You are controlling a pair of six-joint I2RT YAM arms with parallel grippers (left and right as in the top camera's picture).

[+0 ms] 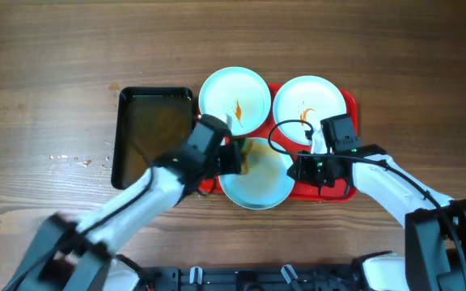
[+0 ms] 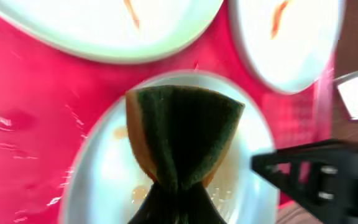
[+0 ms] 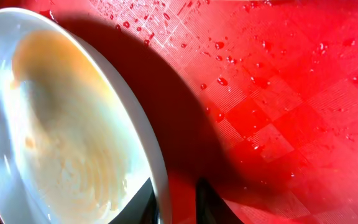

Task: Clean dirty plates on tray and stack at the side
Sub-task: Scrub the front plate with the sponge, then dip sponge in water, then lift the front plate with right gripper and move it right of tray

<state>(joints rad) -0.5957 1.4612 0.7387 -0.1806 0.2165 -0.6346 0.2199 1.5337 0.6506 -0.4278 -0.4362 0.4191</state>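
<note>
The red tray (image 1: 349, 103) holds three plates. The far-left plate (image 1: 235, 99) and the far-right plate (image 1: 310, 101) each carry orange-red streaks. The front plate (image 1: 261, 184) is smeared with pale orange film. My left gripper (image 1: 239, 155) is shut on a green and orange sponge (image 2: 182, 124) and holds it above the front plate (image 2: 104, 180), as the left wrist view (image 2: 178, 194) shows. My right gripper (image 1: 299, 168) is part open around the right rim of the front plate (image 3: 61, 124), one finger on each side of the rim (image 3: 173, 200). The rim looks raised above the tray (image 3: 278, 93).
A black rectangular basin (image 1: 136, 105) with brownish water stands just left of the tray. Water drops lie on the wood (image 1: 79, 159) left of the basin and on the tray floor. Bare wooden table lies beyond and to the right of the tray.
</note>
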